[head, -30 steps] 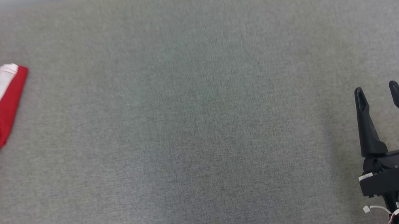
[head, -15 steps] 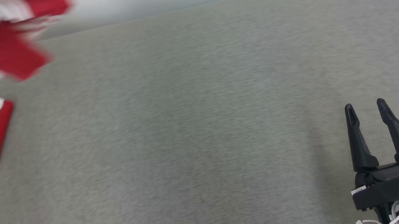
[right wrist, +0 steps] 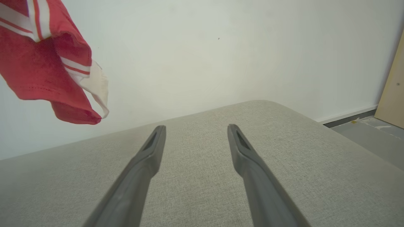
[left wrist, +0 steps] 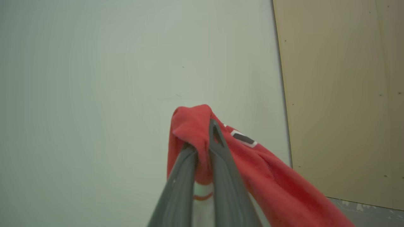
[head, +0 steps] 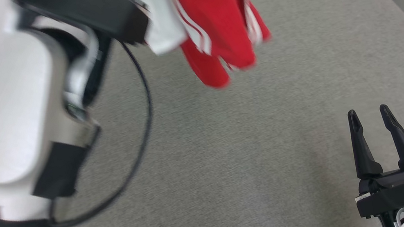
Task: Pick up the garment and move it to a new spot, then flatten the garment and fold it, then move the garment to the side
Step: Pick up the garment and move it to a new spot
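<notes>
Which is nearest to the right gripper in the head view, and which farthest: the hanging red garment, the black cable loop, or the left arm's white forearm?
1. Red garment: hanging up and to the left of the right gripper.
2. Black cable loop: further left, around mid-frame.
3. White forearm: far left side.

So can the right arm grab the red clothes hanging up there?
Probably yes. The right gripper is open, with nothing between it and the garment, which hangs from the shut left gripper above the grey table top. It would have to reach up and across.
</notes>
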Robot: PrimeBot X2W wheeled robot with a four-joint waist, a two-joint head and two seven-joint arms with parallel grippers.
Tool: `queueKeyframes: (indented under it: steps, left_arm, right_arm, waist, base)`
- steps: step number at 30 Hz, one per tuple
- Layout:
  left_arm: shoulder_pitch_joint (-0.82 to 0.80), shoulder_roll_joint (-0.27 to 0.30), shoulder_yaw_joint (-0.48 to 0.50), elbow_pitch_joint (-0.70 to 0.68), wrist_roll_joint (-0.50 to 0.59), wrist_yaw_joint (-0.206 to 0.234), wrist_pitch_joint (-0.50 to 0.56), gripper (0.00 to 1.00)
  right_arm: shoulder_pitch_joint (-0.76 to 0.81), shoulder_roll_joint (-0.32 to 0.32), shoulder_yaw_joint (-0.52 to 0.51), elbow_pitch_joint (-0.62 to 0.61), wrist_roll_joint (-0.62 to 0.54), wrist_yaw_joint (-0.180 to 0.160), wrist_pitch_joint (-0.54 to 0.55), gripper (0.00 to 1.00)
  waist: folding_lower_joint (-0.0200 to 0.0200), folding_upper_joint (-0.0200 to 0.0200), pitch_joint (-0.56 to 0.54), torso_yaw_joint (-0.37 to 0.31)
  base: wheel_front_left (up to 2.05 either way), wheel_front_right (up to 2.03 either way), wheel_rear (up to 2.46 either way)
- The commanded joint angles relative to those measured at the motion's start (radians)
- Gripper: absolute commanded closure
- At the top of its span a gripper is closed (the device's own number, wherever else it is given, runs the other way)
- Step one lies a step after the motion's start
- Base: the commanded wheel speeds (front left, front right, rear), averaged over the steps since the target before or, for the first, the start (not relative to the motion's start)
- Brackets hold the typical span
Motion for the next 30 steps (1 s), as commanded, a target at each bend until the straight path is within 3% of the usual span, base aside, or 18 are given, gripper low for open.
queueKeyframes:
  steps: [1,8,20,21,22,30]
  left_arm:
    - [0.035,-0.009,-0.012,0.007,-0.001,0.005,-0.007,1.0]
    - [0.215,-0.021,-0.053,0.081,-0.029,0.015,-0.042,1.0]
    - [0.522,0.052,-0.067,0.327,-0.037,0.035,-0.16,1.0]
    - [0.528,0.049,-0.071,0.34,-0.032,0.035,-0.168,0.56]
    - [0.534,0.041,-0.073,0.352,-0.036,0.033,-0.177,0.0]
    - [0.583,0.026,-0.056,0.303,0.005,0.047,-0.219,0.0]
  right_arm:
    - [0.006,-0.001,0.0,-0.004,0.007,-0.002,-0.001,0.0]
    - [-0.003,-0.001,-0.002,-0.009,0.012,-0.002,-0.001,0.0]
    - [-0.012,-0.001,0.002,0.005,-0.018,-0.002,-0.001,0.0]
    - [-0.012,-0.001,0.003,0.006,-0.022,-0.002,-0.001,0.0]
    - [-0.012,-0.001,0.001,0.006,-0.024,-0.002,-0.001,0.0]
    - [0.012,-0.001,-0.008,0.011,-0.047,-0.002,-0.001,0.0]
  waist:
    - [0.0,0.0001,0.004,-0.033]
    - [0.0,0.0001,0.03,-0.031]
    - [0.0,0.0001,0.037,0.013]
    - [0.0,0.0001,0.036,0.02]
    - [0.0,0.0001,0.033,0.027]
    - [0.0,0.0001,-0.032,0.098]
  base:
    - [0.0,0.0,0.0]
    - [0.0,0.0,0.0]
    - [0.0,0.0,0.0]
    - [0.0,0.0,0.0]
    - [0.0,0.0,0.0]
    - [0.0,0.0,0.0]
